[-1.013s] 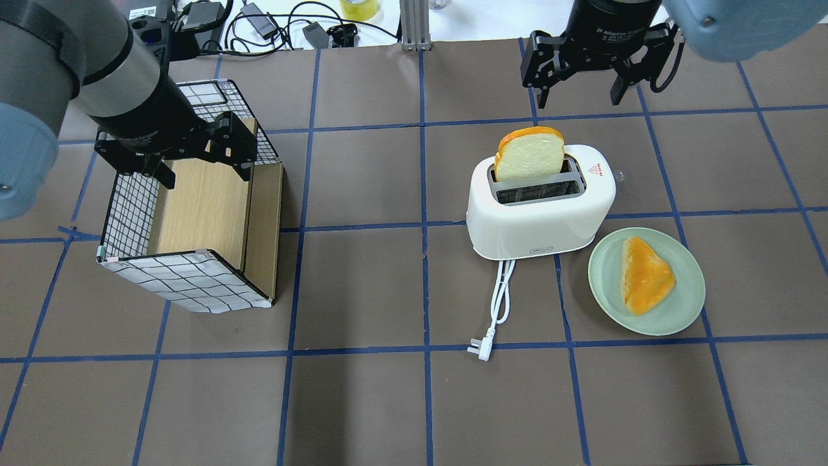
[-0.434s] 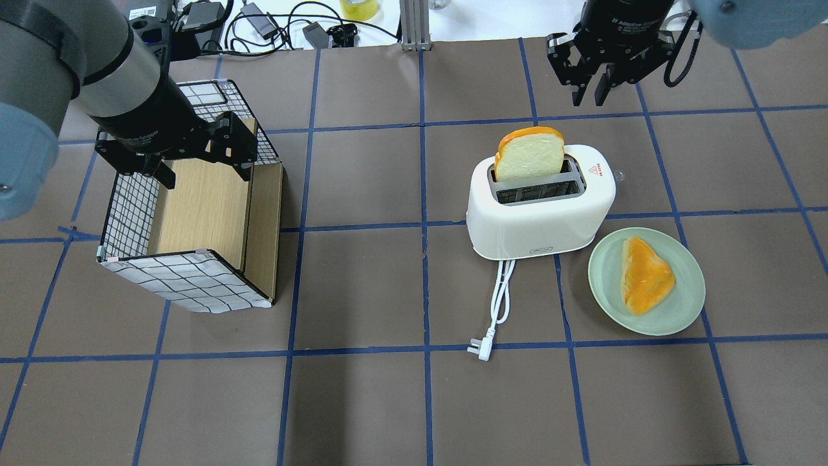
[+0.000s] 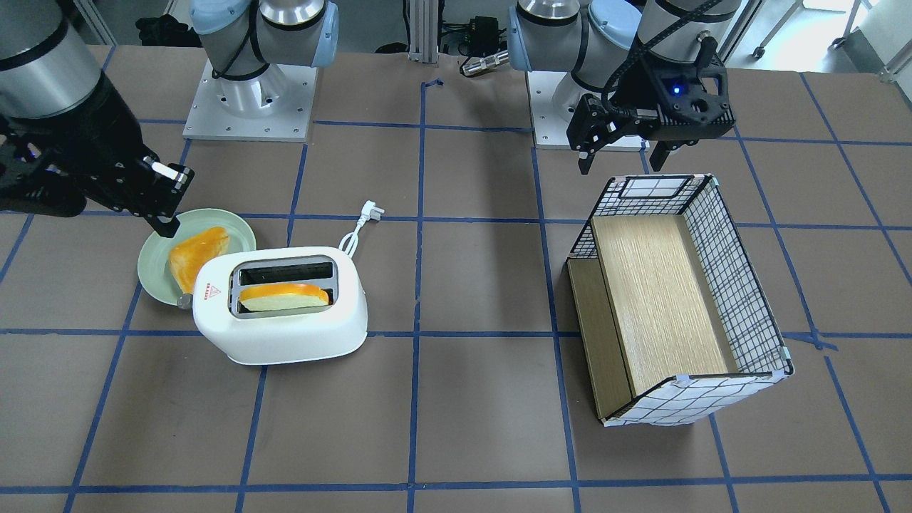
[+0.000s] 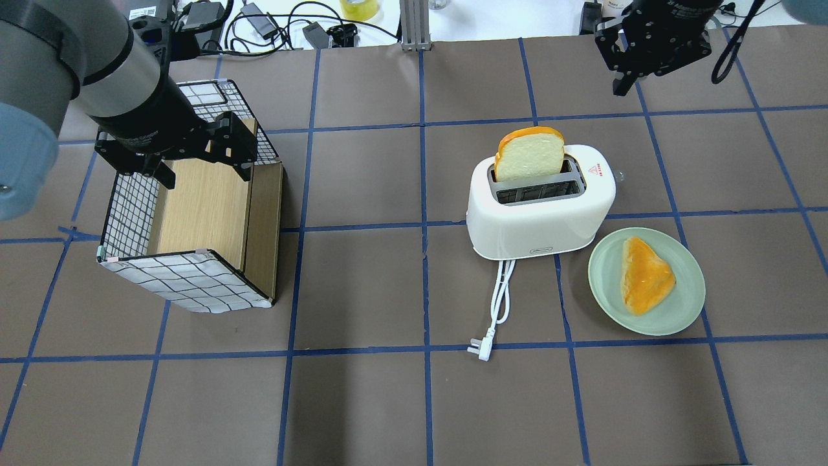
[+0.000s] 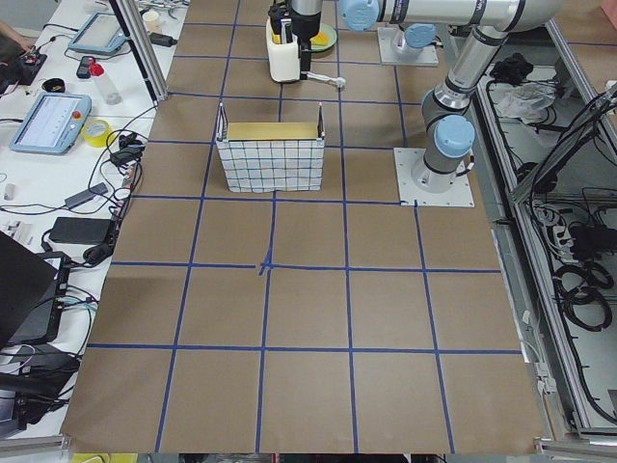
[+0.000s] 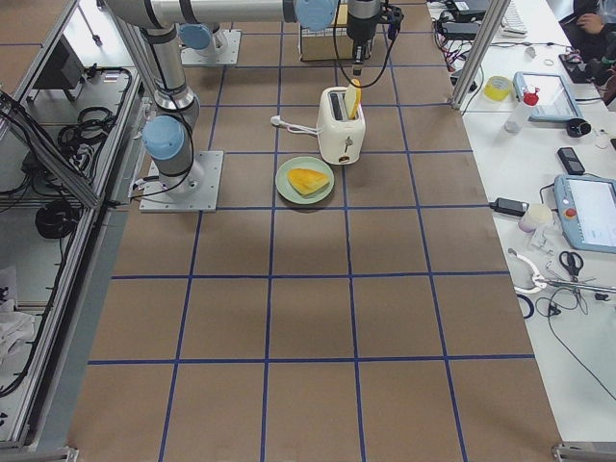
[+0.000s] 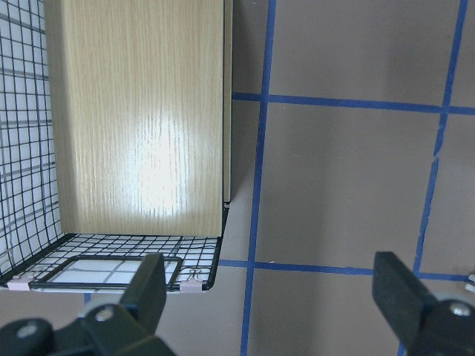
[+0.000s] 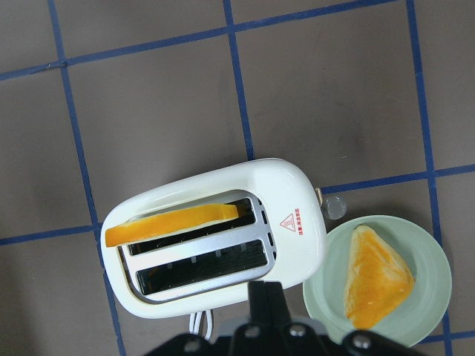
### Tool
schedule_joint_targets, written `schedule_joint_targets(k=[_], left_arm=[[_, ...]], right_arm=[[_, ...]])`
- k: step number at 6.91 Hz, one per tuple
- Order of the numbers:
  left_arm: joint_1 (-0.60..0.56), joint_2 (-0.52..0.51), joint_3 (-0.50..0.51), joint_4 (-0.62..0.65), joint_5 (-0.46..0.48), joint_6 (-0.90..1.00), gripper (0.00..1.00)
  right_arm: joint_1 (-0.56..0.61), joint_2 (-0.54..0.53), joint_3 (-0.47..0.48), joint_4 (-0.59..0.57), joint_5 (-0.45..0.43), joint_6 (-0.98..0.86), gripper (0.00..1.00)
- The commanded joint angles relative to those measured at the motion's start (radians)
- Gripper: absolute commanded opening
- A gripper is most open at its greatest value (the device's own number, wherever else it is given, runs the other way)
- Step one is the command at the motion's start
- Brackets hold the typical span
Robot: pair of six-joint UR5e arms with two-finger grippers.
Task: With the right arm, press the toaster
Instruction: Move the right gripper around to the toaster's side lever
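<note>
The toaster (image 4: 540, 213) is set on the table's (image 4: 362, 401) right half, its long axis laid across the table and its small grey knob (image 8: 334, 208) carried on its right end. The right gripper (image 8: 265, 293) is seen closed on nothing, raised above the toaster towards that end, so a mostly downward move is judged to be needed. The left gripper (image 7: 271, 267) is spread open well to the toaster's left, over the wire basket (image 4: 194, 285), much the farther.
</note>
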Motion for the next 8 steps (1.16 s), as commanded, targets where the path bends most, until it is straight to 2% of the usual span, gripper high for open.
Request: schedule_joint_targets(k=[1,3,4,7,8], left_arm=[[0.0,0.0,0.0,-0.002,0.0,0.0,1.0],[0.0,0.0,0.0,0.0,0.0,0.0,1.0],[0.0,0.0,0.0,0.0,0.0,0.0,1.0],[0.0,0.0,0.0,0.0,-0.002,0.0,1.0],[0.0,0.0,0.0,0.0,0.0,0.0,1.0]], right_arm=[[-0.19,0.001,0.024,0.007,0.142,-0.083,0.0],[-0.287,0.01,0.135,-0.022,0.283,-0.199,0.0],[-0.33,0.03,0.207,-0.107,0.385,-0.241,0.0],[-0.361,0.071,0.364,-0.25,0.518,-0.281,0.0],[-0.361,0.076,0.427,-0.302,0.536,-0.28,0.0]])
